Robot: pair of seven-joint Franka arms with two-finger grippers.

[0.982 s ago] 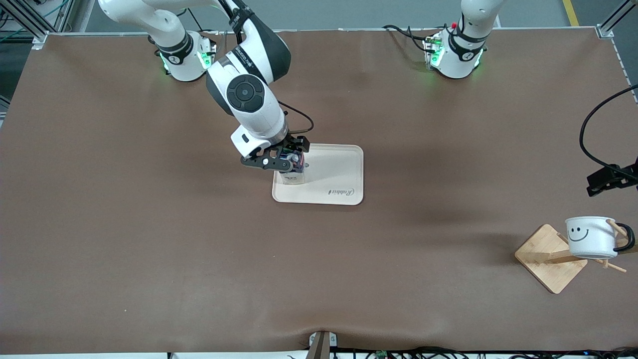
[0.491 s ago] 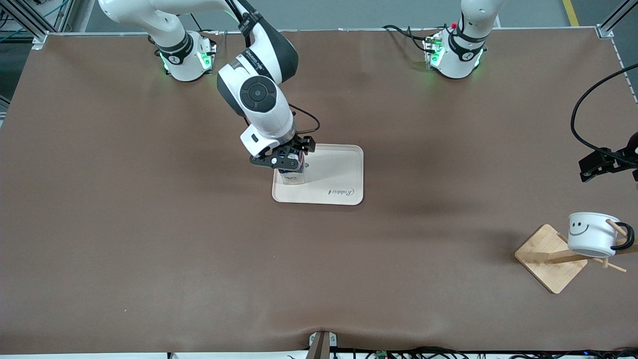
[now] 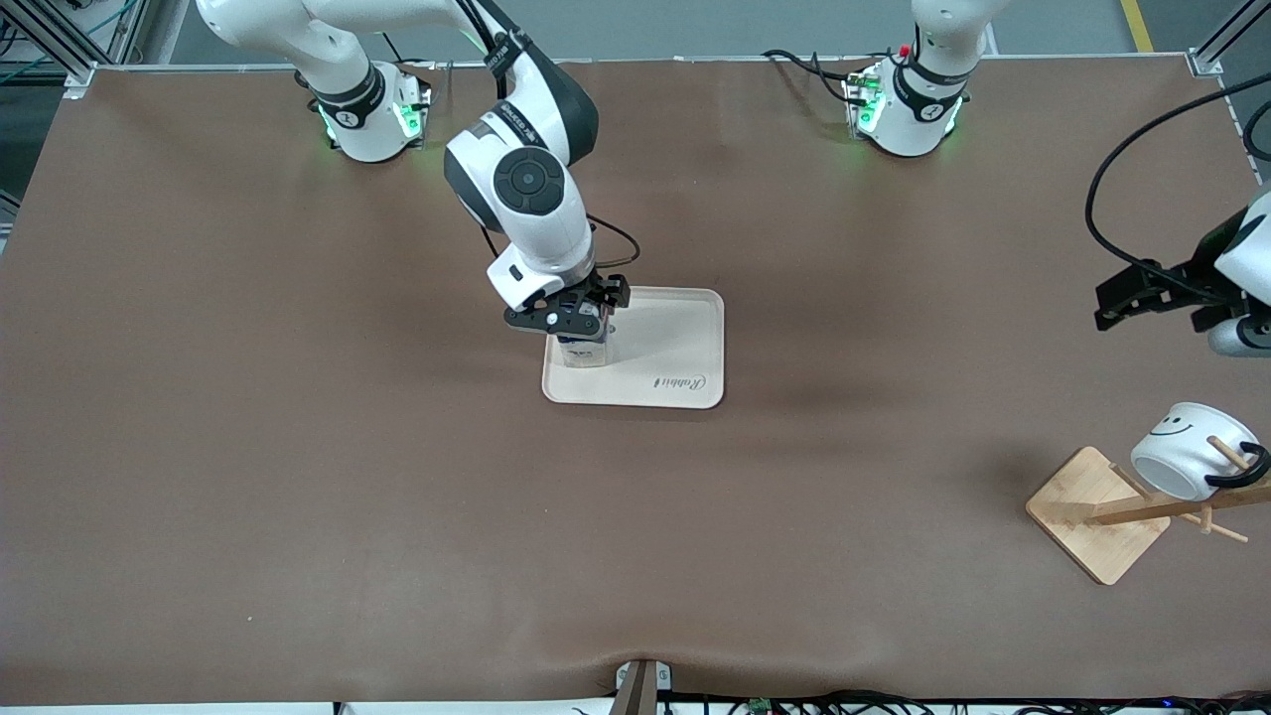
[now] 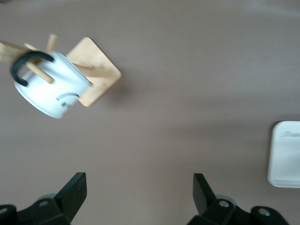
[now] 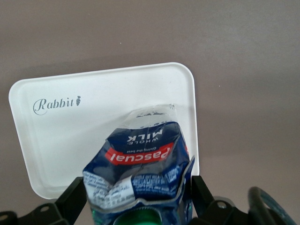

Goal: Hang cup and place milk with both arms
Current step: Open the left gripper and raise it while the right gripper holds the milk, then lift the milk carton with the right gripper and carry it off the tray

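The white smiley cup (image 3: pixel 1187 447) hangs tilted by its black handle on a peg of the wooden rack (image 3: pixel 1092 511), at the left arm's end of the table. It also shows in the left wrist view (image 4: pixel 51 86). My left gripper (image 3: pixel 1105 306) is open and empty (image 4: pixel 140 187), up in the air apart from the cup. The blue milk (image 3: pixel 584 350) stands on the white tray (image 3: pixel 675 338). My right gripper (image 3: pixel 566 318) is over it, jaws wide at either side of the crumpled carton (image 5: pixel 140 159).
The rack's square wooden base (image 4: pixel 96 70) sits near the table edge at the left arm's end. The tray (image 5: pixel 70 140) carries a "Rabbit" print, and its corner shows in the left wrist view (image 4: pixel 286 154). Brown table cover lies all around.
My left gripper has drawn up and away from the cup, toward the table's middle. The cup has tipped over on its peg. My right wrist has straightened over the milk, which stayed put.
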